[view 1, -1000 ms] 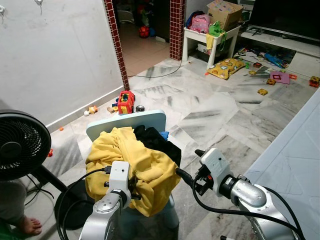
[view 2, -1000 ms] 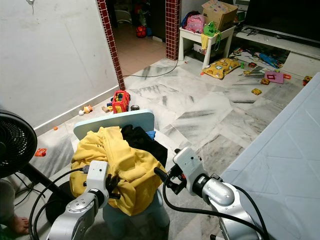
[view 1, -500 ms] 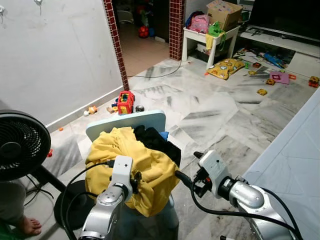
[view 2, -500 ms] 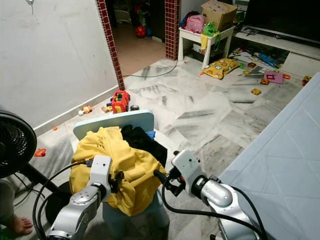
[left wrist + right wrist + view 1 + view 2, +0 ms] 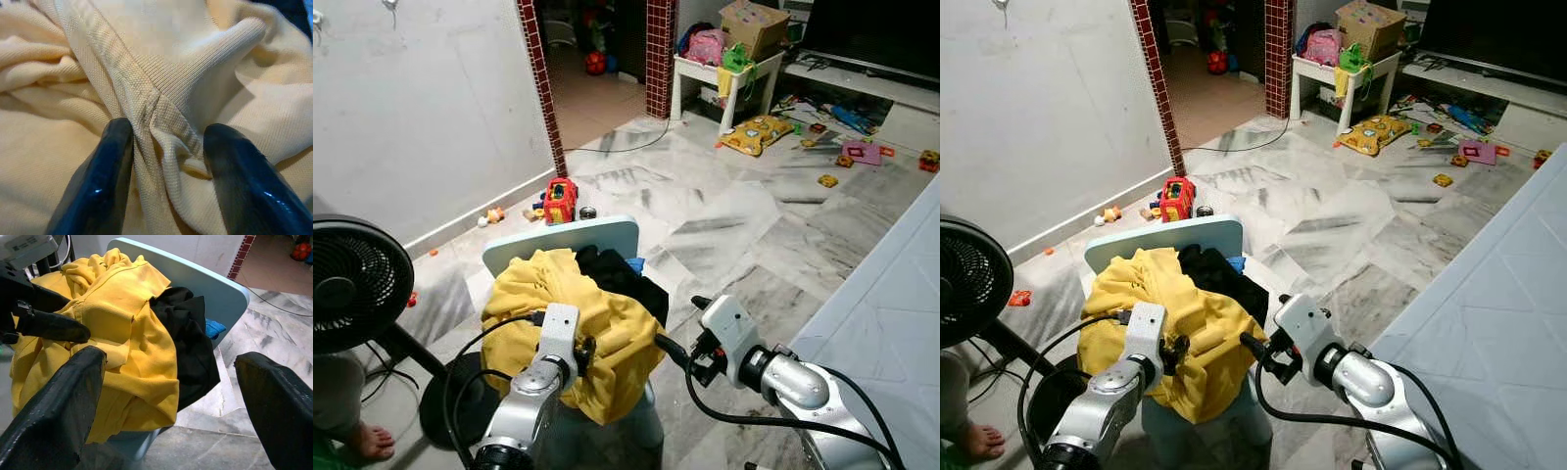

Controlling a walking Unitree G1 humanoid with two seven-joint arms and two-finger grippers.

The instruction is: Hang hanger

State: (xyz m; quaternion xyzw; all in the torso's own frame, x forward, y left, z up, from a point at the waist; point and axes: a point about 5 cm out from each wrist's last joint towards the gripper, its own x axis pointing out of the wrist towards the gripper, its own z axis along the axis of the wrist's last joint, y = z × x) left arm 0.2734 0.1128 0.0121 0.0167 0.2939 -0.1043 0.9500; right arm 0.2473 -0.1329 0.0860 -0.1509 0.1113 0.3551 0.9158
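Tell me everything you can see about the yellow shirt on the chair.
The yellow shirt is a crumpled knit garment, ribbed at one folded edge, heaped over the seat of a pale blue chair and drooping off its front. A black garment lies against it on the robot's right. The left gripper is open, its fingers pressed into the fabric either side of a raised fold.

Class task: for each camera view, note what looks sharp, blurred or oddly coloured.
Eye views: evenly lit and sharp, glare streaks on the marble floor. Left wrist view: yellow knit shirt looks washed-out cream, weave crisp, black fingers soft. Right wrist view: shirt sharp, its near fingers blurred.
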